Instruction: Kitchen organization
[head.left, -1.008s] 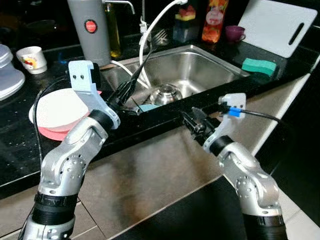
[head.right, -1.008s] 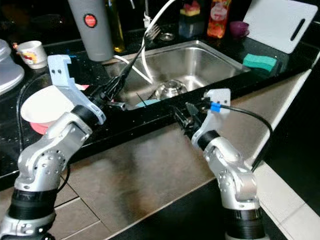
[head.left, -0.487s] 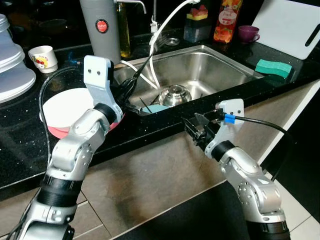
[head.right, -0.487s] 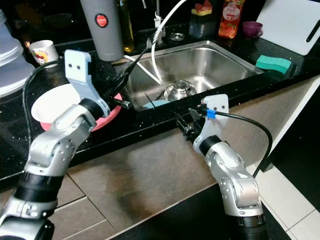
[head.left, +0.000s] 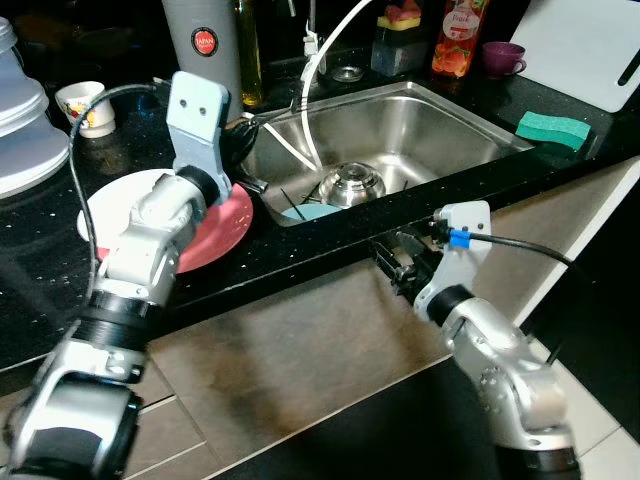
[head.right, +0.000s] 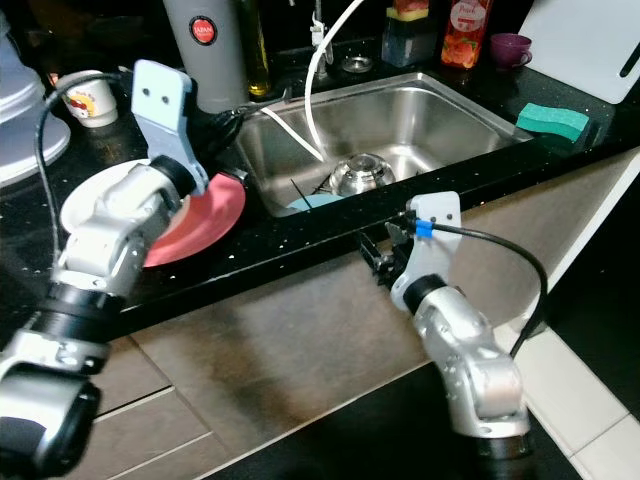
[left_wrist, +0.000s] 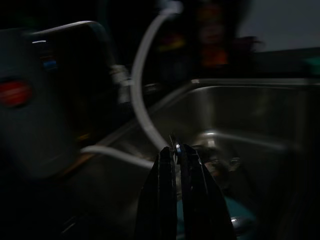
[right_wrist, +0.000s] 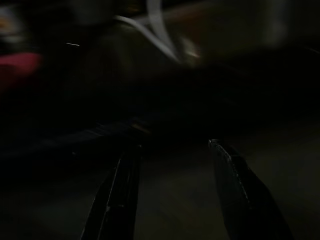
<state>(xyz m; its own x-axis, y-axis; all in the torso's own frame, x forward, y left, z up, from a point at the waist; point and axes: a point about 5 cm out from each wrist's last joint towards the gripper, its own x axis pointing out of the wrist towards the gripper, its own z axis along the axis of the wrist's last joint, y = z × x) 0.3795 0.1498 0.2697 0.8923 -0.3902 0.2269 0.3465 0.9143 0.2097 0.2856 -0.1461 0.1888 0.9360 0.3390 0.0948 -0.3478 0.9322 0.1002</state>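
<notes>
Two hands: left hand (left_wrist: 176, 154) pinching a fork (left_wrist: 175, 146) beside the sink (head.left: 470, 125).

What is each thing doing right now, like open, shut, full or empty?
left gripper: fingers shut on a thin metal piece
right gripper: fingers open, empty, below the counter edge
sink: holds an upturned steel bowl
pink plate: white plate stacked on it

Seen through heavy shadow and blur, the right end effector (right_wrist: 175, 192) holds its two black fingers (right_wrist: 122, 195) spread wide apart, gripping nothing. Beyond them runs the dark edge of the tabletop (right_wrist: 100, 132). A pale hose (right_wrist: 155, 35) curves above, and a reddish patch (right_wrist: 17, 67) glows at one side.
</notes>
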